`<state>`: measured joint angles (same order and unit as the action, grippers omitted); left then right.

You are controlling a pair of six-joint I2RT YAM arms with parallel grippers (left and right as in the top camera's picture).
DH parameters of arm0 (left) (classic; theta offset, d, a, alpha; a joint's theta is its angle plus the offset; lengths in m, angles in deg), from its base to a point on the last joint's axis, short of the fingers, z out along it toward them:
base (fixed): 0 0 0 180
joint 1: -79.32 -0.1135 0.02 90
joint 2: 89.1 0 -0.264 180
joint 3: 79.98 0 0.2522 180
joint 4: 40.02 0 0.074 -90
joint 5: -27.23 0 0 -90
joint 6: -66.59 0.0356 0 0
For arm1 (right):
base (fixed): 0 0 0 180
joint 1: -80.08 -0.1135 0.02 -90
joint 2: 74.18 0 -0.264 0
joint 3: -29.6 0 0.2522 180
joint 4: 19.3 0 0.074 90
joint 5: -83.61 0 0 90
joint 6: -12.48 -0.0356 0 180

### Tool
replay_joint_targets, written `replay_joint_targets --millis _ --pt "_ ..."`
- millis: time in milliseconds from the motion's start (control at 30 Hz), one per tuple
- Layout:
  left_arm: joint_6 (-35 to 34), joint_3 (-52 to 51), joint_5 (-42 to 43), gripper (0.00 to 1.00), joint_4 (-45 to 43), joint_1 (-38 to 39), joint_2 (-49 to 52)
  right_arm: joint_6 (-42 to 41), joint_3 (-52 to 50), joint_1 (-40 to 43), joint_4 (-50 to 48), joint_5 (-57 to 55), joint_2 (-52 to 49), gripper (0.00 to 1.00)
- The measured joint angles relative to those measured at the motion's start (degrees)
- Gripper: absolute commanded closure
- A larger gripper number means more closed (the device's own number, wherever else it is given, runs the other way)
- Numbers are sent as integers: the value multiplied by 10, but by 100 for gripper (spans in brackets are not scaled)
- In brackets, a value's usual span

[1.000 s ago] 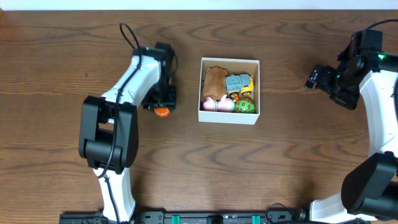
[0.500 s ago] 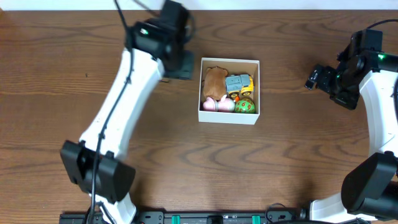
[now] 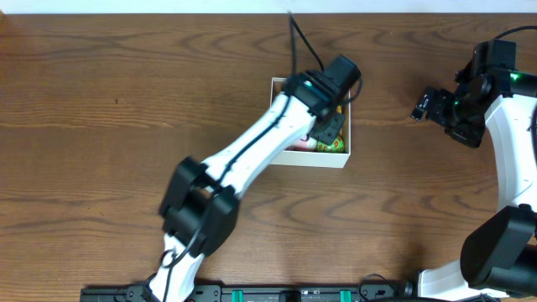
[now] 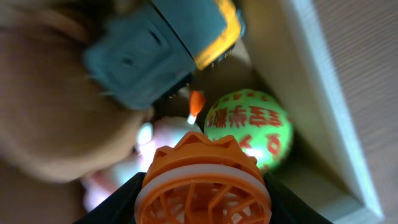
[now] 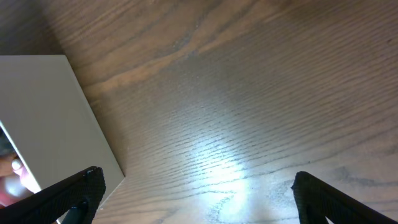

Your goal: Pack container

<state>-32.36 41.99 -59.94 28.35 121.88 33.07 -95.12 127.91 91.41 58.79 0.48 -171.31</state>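
Observation:
The container point(image 3: 307, 160) is a small white-walled cardboard box at the table's middle; its white wall also shows in the right wrist view point(image 5: 43, 118). My left gripper point(image 4: 204, 208) is shut on an orange ribbed toy point(image 4: 202, 180) and hangs over the box's right half point(image 3: 329, 101). Below it in the left wrist view lie a blue-and-yellow toy truck point(image 4: 152, 50), a green ball with red marks point(image 4: 249, 127), a pink toy point(image 4: 155, 140) and a brown plush point(image 4: 37, 112). My right gripper point(image 5: 193, 186) is open and empty over bare wood, right of the box point(image 3: 428, 105).
The left arm point(image 3: 252, 151) reaches diagonally across the table from the front left and hides most of the box's inside in the overhead view. The right arm point(image 3: 503, 126) stands at the right edge.
My left arm has lifted the orange toy from the table left of the box and swung right; it now holds it over the box. The right arm has not moved.

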Motion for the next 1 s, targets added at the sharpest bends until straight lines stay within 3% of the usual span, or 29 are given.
replay_joint_targets --millis 100,300,333,500,700,900,1000 --pt "0 -2 0 57 -1 2 31 0 0 0 2 0 0 1" --pt "5 -5 -1 13 -1 -2 37 0 0 0 -2 2 0 1" --pt "7 -3 -2 10 6 -5 35 0 0 0 -5 2 0 1" --pt "11 6 -2 9 13 -18 5 15 0 0 -36 13 0 1" --pt "13 14 -14 9 40 -51 -123 76 -3 -1 -77 74 34 1" --pt "10 22 -84 9 104 -111 -289 136 -4 -13 -89 110 164 1" --pt "-3 23 -120 2 128 -147 -374 162 -3 -29 -86 128 253 1"
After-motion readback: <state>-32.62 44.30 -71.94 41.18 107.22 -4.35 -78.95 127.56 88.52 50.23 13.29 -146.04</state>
